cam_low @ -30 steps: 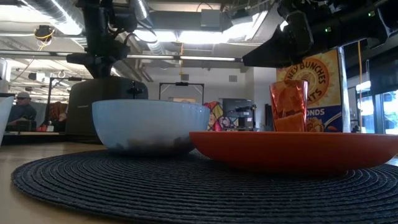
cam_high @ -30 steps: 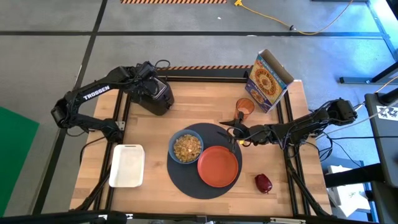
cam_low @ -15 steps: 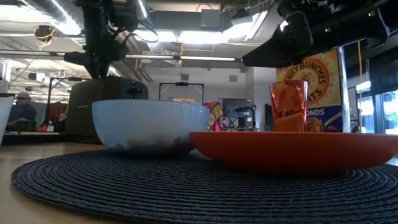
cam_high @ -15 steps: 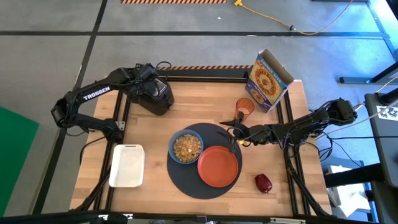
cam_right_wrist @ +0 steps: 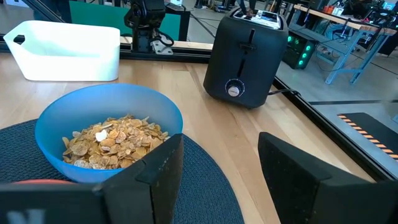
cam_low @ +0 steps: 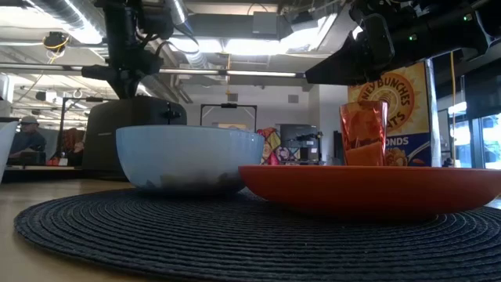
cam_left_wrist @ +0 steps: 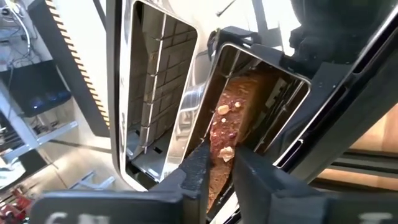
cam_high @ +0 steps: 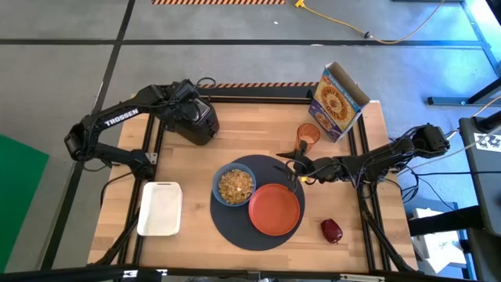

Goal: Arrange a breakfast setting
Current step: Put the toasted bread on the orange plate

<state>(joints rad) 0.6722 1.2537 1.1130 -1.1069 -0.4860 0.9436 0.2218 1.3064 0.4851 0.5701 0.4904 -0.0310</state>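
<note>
A brown toast slice (cam_left_wrist: 235,115) stands in a slot of the black toaster (cam_high: 194,121) at the table's far left. My left gripper (cam_left_wrist: 222,171) reaches down into that slot and is shut on the slice. A blue bowl (cam_high: 235,186) of cereal and an orange plate (cam_high: 274,209) rest on the round dark-grey mat (cam_high: 235,231). The translucent orange cup (cam_high: 308,135) stands beyond the mat. A dark-red fruit (cam_high: 332,230) lies at the near right. My right gripper (cam_high: 293,166) hovers open over the mat's right edge, pointing toward the bowl (cam_right_wrist: 109,134). My left gripper pinches the toast's upper edge (cam_left_wrist: 219,155) between its two fingers, one on each flat face. The fingers come from above, slanting down into the slot. The slice stands upright, its lower part in the toaster.
A cereal box (cam_high: 338,102) stands at the far right corner behind the cup. A white tub (cam_high: 160,208) sits at the near left. Bare wood lies between the toaster and the mat.
</note>
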